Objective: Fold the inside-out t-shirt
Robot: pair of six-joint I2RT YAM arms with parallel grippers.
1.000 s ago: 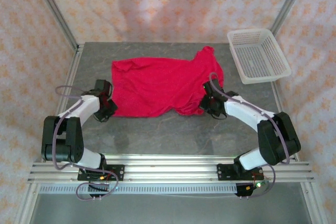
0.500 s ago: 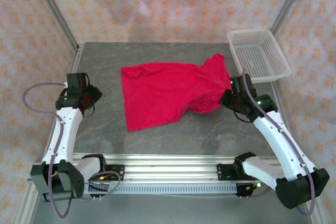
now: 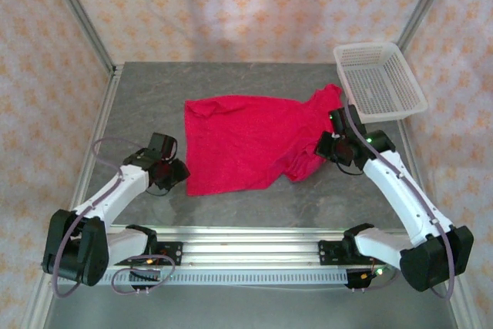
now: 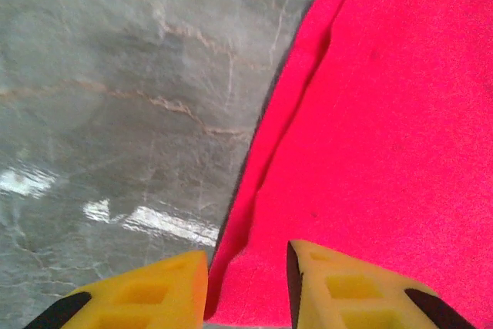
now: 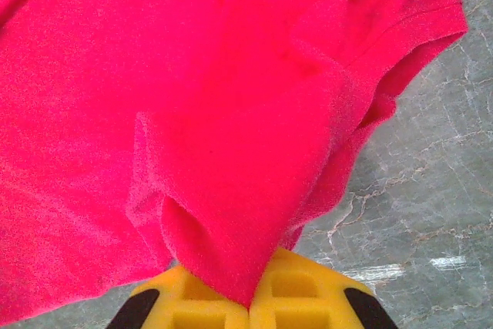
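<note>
The inside-out t-shirt (image 3: 246, 140) now lies centre-right of the frame, dragged toward the white basket (image 3: 368, 46). The right gripper (image 3: 330, 146) stays clamped on its right-hand fabric. The left gripper (image 3: 176, 172), having let go, is back at the lower-left corner, fingers apart astride the cloth edge. A re-grasp is likely needed before folding.

Fuzzy cloth t-shirt (image 3: 246, 140), seemingly stone table (image 3: 154, 98)

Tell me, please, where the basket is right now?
In the top view, the basket sits at the far right corner of the table, just right of the t-shirt and beyond the right gripper.
</note>
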